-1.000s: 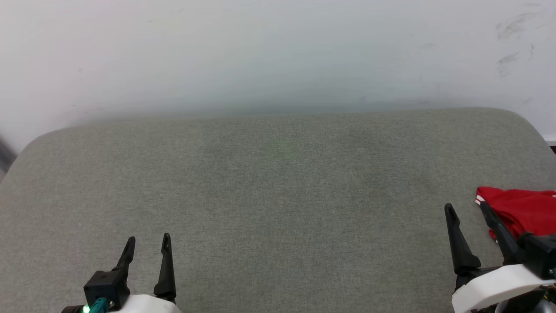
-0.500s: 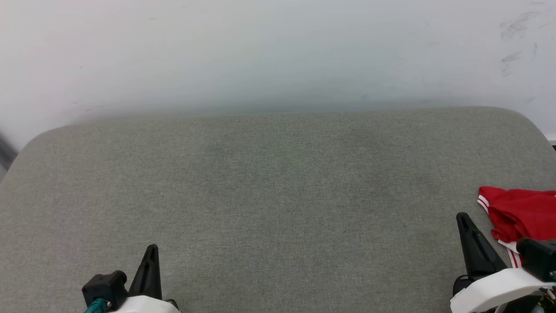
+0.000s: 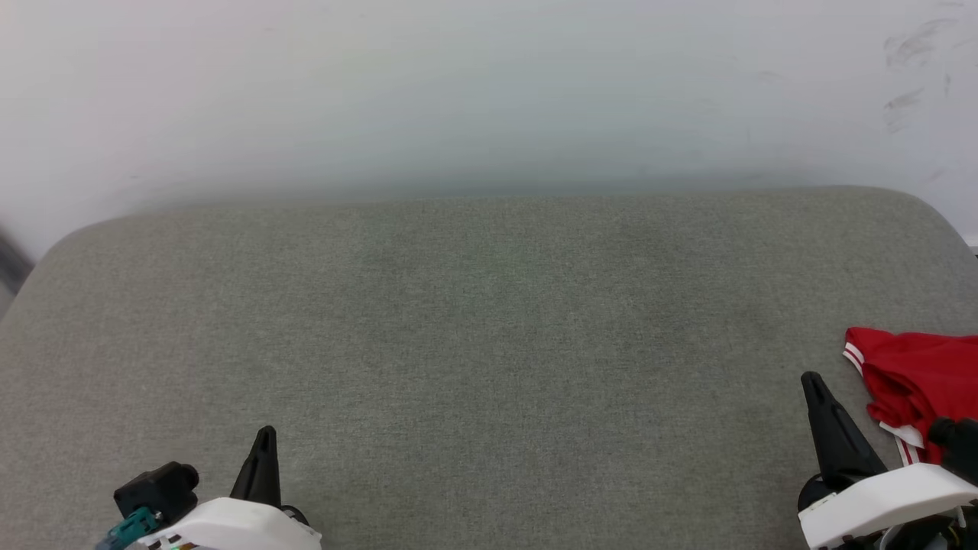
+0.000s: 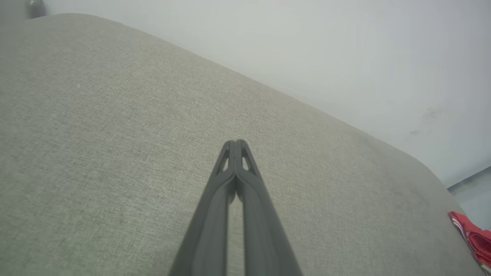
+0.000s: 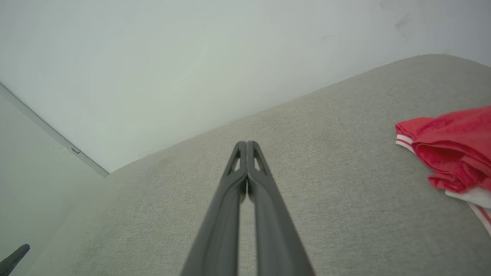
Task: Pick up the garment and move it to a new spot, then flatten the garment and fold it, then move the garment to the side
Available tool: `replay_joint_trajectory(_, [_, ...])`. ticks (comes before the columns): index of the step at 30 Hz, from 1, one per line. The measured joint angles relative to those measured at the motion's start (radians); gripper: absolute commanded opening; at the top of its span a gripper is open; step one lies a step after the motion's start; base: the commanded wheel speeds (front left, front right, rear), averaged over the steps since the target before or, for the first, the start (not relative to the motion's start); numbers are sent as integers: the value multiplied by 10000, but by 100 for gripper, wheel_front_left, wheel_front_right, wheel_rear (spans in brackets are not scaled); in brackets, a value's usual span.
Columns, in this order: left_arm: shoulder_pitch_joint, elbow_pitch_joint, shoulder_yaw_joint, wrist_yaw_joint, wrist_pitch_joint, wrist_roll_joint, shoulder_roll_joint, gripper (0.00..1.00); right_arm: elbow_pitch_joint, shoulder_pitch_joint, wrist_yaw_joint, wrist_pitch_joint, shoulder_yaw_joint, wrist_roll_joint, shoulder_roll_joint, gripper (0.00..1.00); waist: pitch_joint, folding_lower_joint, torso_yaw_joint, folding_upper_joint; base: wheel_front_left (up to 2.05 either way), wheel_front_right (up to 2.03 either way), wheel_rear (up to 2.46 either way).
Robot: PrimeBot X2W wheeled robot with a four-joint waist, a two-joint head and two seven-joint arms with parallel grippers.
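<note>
Crumpled red garment point(image 3: 911, 368), prob. jersey-knit

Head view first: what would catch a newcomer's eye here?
The crumpled red garment with white-striped trim stands out at the right edge of the broad grey cushion. Next come the left end effector and the right end effector at the bottom corners, both shut on nothing.

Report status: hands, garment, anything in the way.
Left hand shut, empty. Right hand shut, empty. Garment lying at cushion's right edge, ungripped. Nothing between right hand and garment.
</note>
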Motion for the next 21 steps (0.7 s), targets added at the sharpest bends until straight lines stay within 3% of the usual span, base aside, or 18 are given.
replay_joint_trajectory(21, [-388,385,1009,-951,734,-2314,-654,0,761,-412,0,98,-109,3072,21,0,64,0,71,0,0,0,0])
